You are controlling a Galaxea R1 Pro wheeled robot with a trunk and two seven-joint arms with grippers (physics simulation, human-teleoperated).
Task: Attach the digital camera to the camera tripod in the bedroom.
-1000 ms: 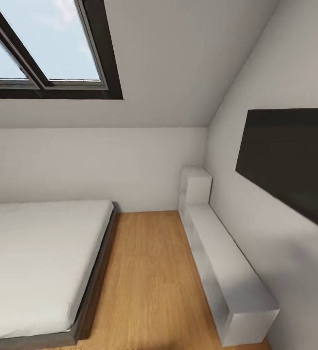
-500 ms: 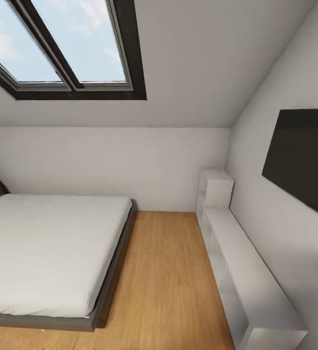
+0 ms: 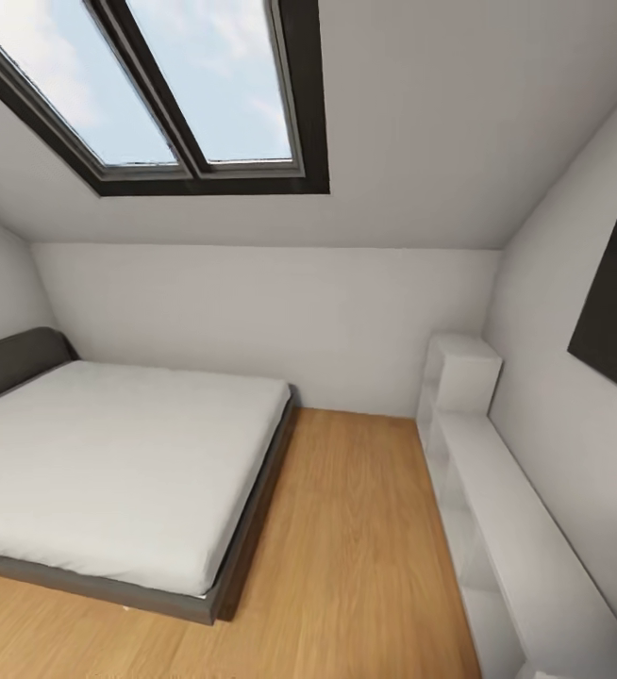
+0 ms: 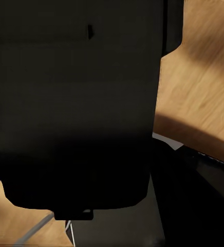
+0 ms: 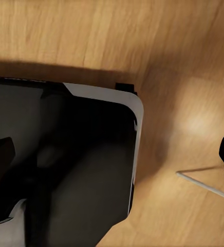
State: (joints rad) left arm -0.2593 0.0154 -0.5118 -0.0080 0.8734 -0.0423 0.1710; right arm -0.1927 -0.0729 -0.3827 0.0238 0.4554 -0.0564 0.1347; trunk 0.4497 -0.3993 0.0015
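A bedroom with a wood plank floor [image 3: 346, 528], a skylight [image 3: 167, 85] and a low grey bed [image 3: 120, 471]. Camera and tripod sit outside these views. By judgement: camera light, rigid, gripped by its sides. Tool state: cannot tell.

You see a big black panel [image 4: 71, 103] of the robot, with wood floor [image 4: 204, 87] showing just beside it.

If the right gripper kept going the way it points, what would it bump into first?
Most likely the dark, white-edged panel, apparently part of the robot's own body, right beneath the camera. Beyond it lies the wood floor. Depth is hard to judge here.
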